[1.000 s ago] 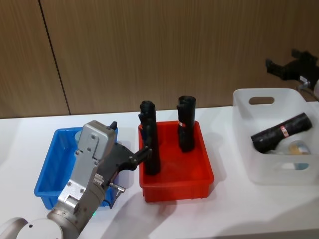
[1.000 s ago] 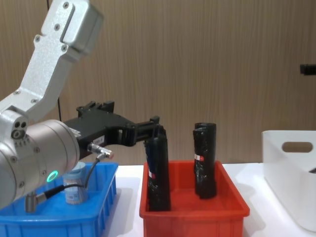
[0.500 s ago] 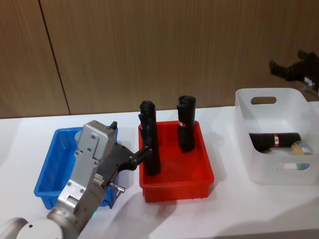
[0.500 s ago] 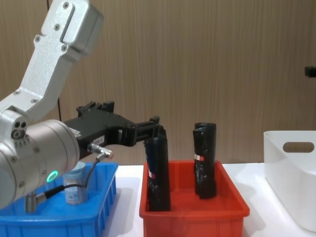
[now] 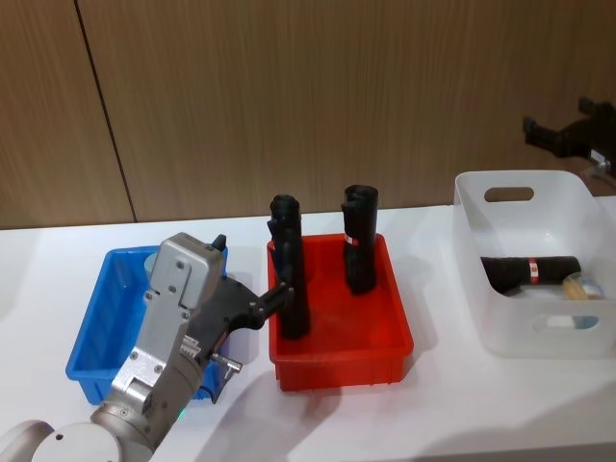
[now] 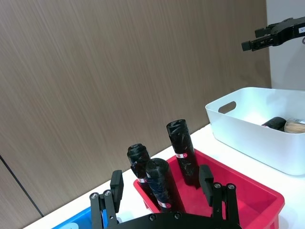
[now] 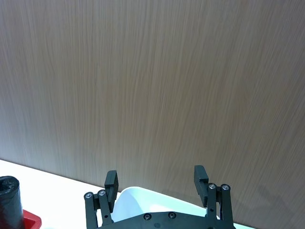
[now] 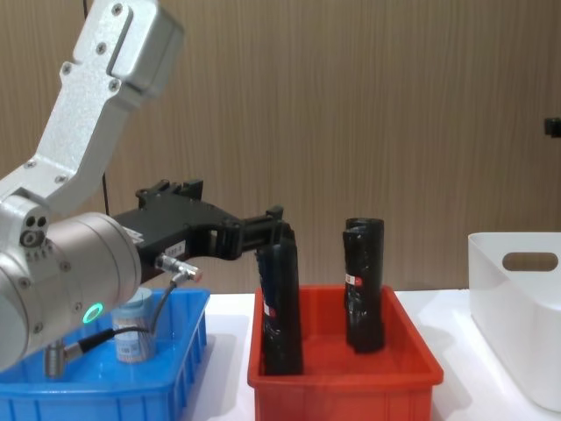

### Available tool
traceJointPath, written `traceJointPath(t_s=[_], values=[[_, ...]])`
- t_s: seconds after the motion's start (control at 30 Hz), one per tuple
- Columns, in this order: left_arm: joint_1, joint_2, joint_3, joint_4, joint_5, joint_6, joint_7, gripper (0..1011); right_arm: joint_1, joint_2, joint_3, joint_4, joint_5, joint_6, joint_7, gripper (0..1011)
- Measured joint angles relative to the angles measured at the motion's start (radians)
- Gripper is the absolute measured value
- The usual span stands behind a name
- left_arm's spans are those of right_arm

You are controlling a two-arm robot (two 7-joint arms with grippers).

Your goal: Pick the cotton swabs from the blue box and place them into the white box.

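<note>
Cotton swabs: one jar (image 8: 133, 331) stands upright in the blue box, its pale lid and blue-white label showing in the chest view behind the left arm's cable; another jar (image 5: 578, 286) lies in the white box, touching the end of a black roll.
Blue box: the blue box (image 5: 96, 332) sits on the white table (image 5: 404, 423) at the robot's left, just beside the red bin, partly covered by the left arm.
White box: the white box (image 5: 525, 207) stands at the right, well apart from the blue box, with an oval handle cutout near its rim; a black roll (image 5: 527, 270) with a red-and-white band lies across its floor.
Left gripper: the left gripper (image 6: 161, 183) hovers between the blue box and the red bin, fingers spread apart, holding nothing.
Right gripper: the right gripper (image 7: 156, 180) hangs high above the far side of the white box, fingers apart and empty.
Red bin: the red bin (image 5: 342, 358) in the middle holds upright black wrapped rolls (image 6: 182, 151); the left wrist view shows three.
</note>
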Motion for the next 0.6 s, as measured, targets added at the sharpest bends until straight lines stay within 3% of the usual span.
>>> traceJointPath(t_s=[0.6], values=[[0.0, 0.0, 0.0, 0.0, 0.0, 0.0, 0.0, 1004, -0.002, 0.001, 0.001, -0.002, 0.001, 0.0, 0.0, 1002]])
